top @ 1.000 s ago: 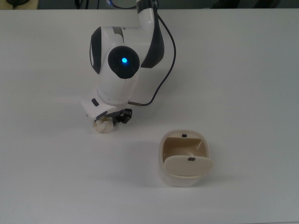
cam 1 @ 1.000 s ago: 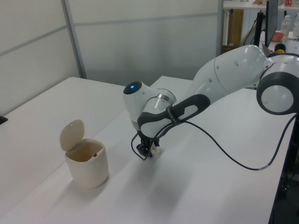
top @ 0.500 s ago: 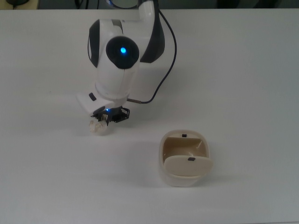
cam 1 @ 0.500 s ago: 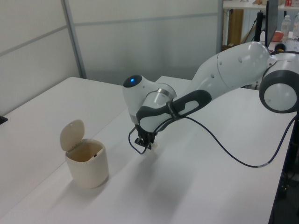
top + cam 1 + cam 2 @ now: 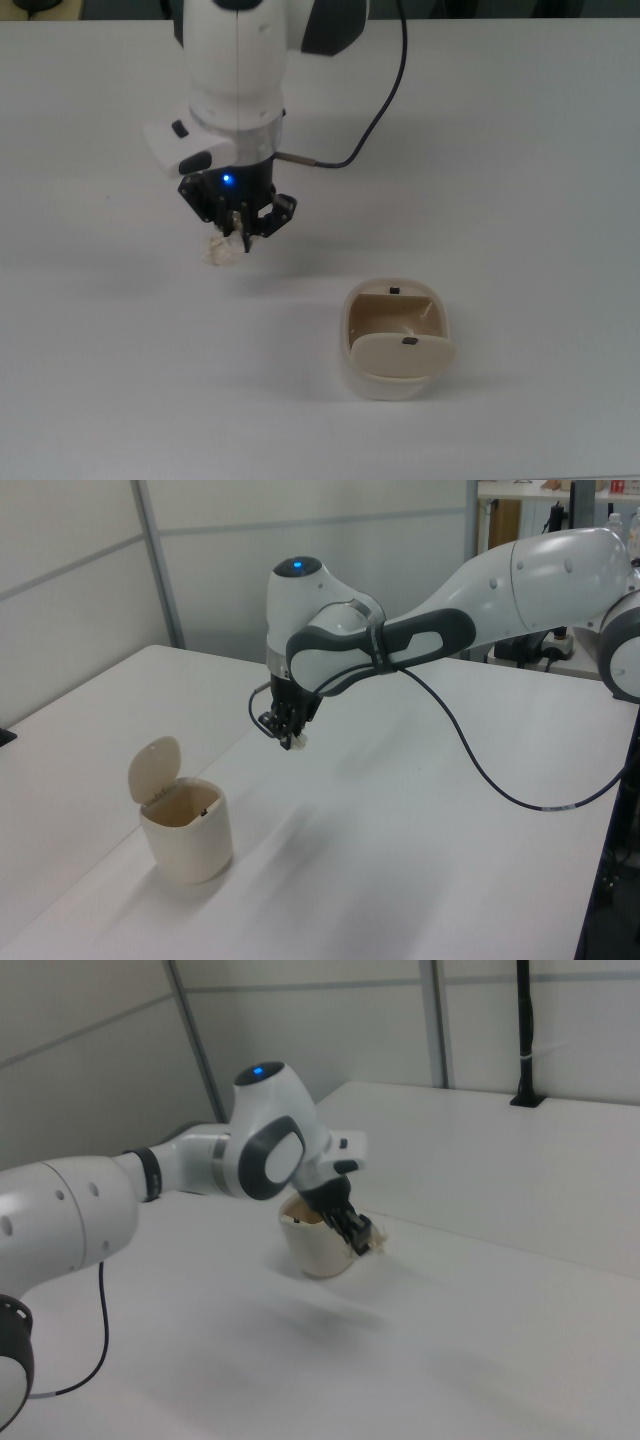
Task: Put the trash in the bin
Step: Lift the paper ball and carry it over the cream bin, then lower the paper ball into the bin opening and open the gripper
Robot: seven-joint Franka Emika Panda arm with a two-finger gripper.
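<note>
Clamped between the fingertips of the gripper (image 5: pixel 237 228), the trash (image 5: pixel 217 249) is held as a small off-white wad that pokes out just below and to the top view's left of the dark finger assembly; the same pale lump is seen at the tip of the gripper (image 5: pixel 288 736) in the left view, and at the gripper (image 5: pixel 362 1236) in the right view. Compared with a second ago, when the wad was being pinched down at the table (image 5: pixel 520 180), the hand has been raised well clear of the surface: in the left view the trash (image 5: pixel 298 742) now hangs in the air with only a soft shadow below it. The wrist has also been drawn up toward the top view's upper edge, so that the arm's white housing fills more of that view. The bin (image 5: pixel 396 338) has not been moved; it stands upright, well apart from the hand, toward the top view's lower right, with its flap lid (image 5: pixel 402 354) tipped back and the mouth left open. In the left view the bin (image 5: pixel 186 826) stands low and to the left view's left of the raised hand. From this, the pick-up is judged to be done and the carry only begun: the wad must be brought across over the open mouth before it is let go. A loose hold on such a light, lumpy wad could let it slip on the way.
</note>
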